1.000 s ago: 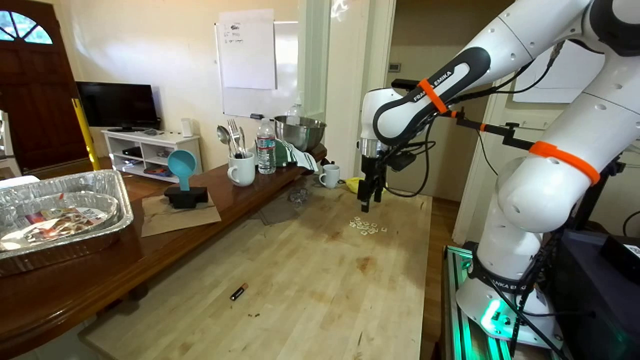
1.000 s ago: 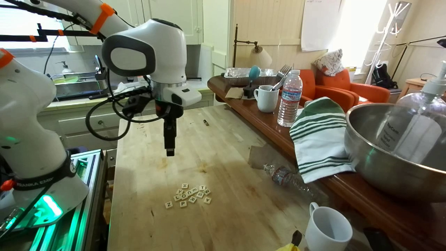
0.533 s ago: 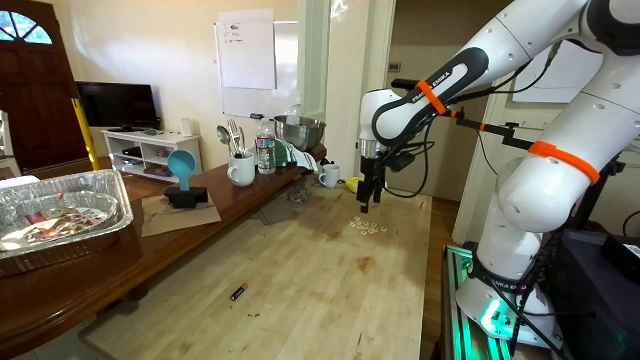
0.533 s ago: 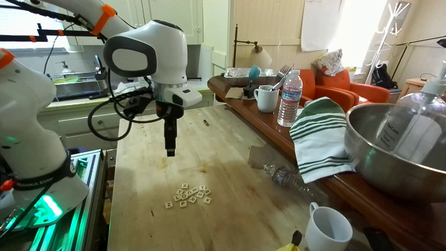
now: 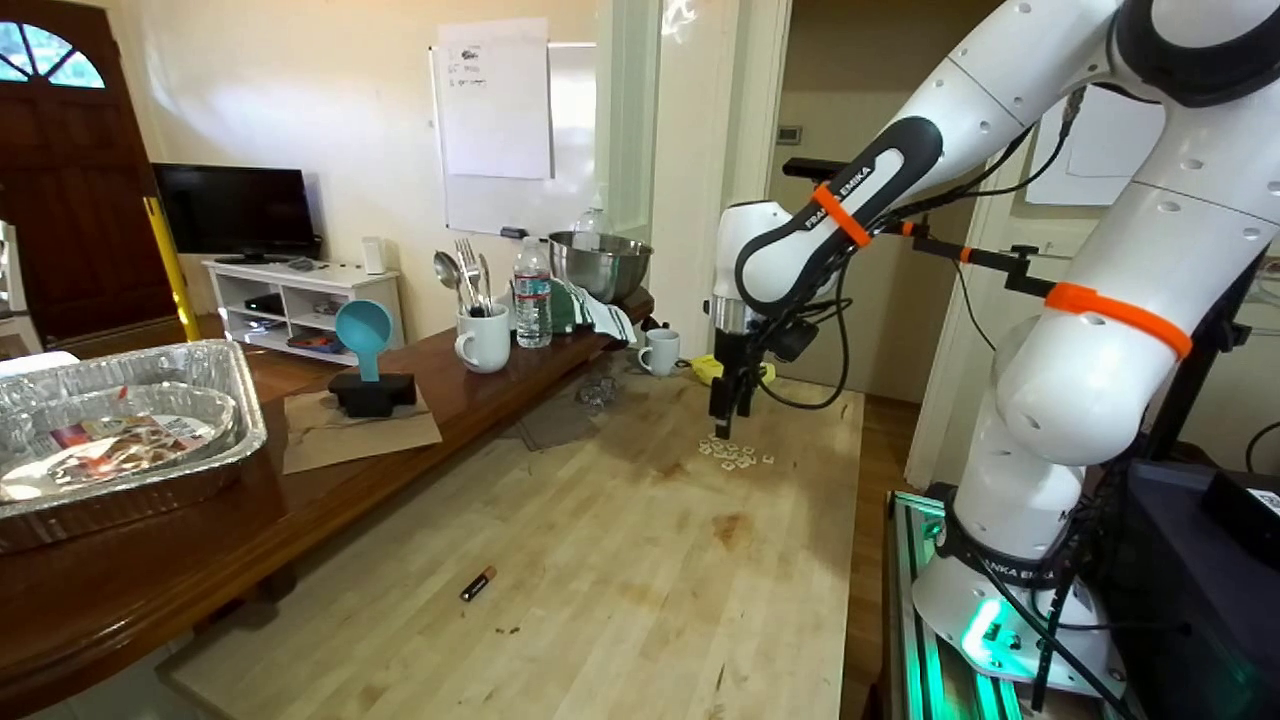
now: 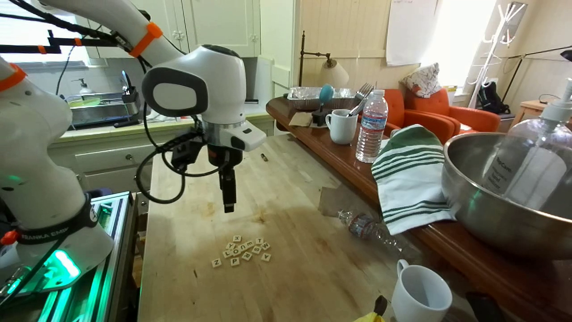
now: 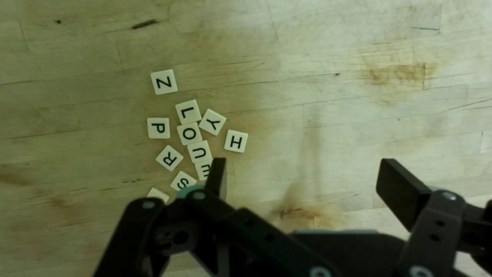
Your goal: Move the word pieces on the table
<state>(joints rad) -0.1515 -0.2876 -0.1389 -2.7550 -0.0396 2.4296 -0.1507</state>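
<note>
I have the tool hanging above the desk, pointing down, fingers spread wide, gripping nothing. In my wrist view one finger hides part of the cluster of word pieces: small cream square tiles with black letters, L, O, U and E in a tight run, Z, P, R, S, Y and H around it. They lie flat, well inside the edge by the robot base. I see bare wood toward the battery, well apart from them. A brown counter runs along the opposite edge, a clear bottle lying and a white mug standing near it.
</note>
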